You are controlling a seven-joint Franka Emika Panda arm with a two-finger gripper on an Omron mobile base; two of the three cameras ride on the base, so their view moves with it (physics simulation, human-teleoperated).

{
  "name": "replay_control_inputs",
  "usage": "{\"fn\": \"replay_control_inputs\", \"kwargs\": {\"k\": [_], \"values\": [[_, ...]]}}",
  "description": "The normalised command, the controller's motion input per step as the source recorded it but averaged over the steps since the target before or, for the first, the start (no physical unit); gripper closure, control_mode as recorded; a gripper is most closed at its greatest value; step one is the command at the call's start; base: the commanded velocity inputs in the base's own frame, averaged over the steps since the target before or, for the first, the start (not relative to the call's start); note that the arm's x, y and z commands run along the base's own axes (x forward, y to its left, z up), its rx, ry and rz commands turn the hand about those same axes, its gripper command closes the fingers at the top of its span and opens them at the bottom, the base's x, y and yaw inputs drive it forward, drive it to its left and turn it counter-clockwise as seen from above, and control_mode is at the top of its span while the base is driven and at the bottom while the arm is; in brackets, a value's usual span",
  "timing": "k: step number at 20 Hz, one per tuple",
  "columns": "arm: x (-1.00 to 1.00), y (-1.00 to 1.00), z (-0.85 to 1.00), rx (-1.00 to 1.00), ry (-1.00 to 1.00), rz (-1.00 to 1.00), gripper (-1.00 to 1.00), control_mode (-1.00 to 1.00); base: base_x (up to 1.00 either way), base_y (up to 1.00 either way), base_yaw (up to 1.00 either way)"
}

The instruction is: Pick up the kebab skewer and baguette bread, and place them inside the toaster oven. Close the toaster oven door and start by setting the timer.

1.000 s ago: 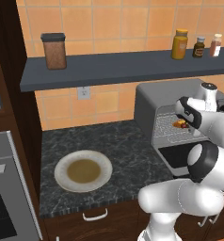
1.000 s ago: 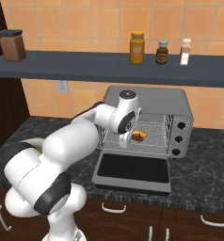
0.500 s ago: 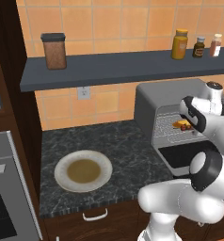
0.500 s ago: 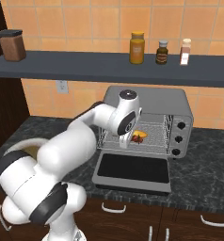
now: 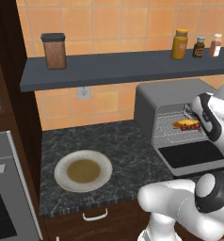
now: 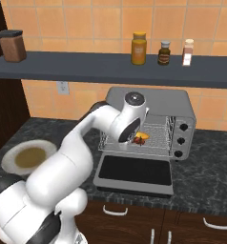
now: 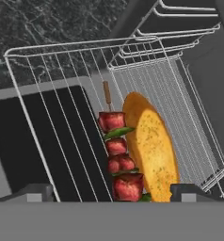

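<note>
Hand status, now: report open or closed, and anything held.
Hand: open, holding nothing; its fingertips stand wide on either side of the kebab skewer and baguette bread lying on the toaster oven rack.

white plate (image 5: 83, 171) with brown centre on dark worktop (image 5: 128, 150), well left of gripper. shelf (image 6: 106, 66) above gripper carries brown canister (image 5: 54, 50), three bottles (image 6: 163, 52).

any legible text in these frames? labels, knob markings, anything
No text can be read.
Three shelf bottles: labels too small and blurred to read.
Toaster oven knobs: no legible markings.
Brown canister: no label visible.
</note>
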Motion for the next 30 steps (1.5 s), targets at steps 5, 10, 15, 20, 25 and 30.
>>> {"fn": "replay_control_inputs", "kwargs": {"k": [5, 10, 15, 20, 25, 30], "values": [[-0.01, -0.02, 0.11, 0.17, -0.15, -0.27, -1.00, -1.00, 0.00, 0.00, 0.00], [-0.03, -0.09, 0.00, 0.16, -0.17, -0.23, -1.00, -1.00, 0.00, 0.00, 0.00], [-0.07, -0.23, 0.00, 0.10, -0.12, -0.08, -1.00, -1.00, 0.00, 0.00, 0.00], [-0.20, -0.07, 0.00, 0.05, -0.14, -0.04, -1.00, -1.00, 0.00, 0.00, 0.00], [-0.04, 0.20, 0.00, 0.12, -0.16, -0.21, -1.00, -1.00, 0.00, 0.00, 0.00], [-0.21, 0.02, 0.00, 0.37, -0.16, -0.35, -1.00, -1.00, 0.00, 0.00, 0.00]]}}
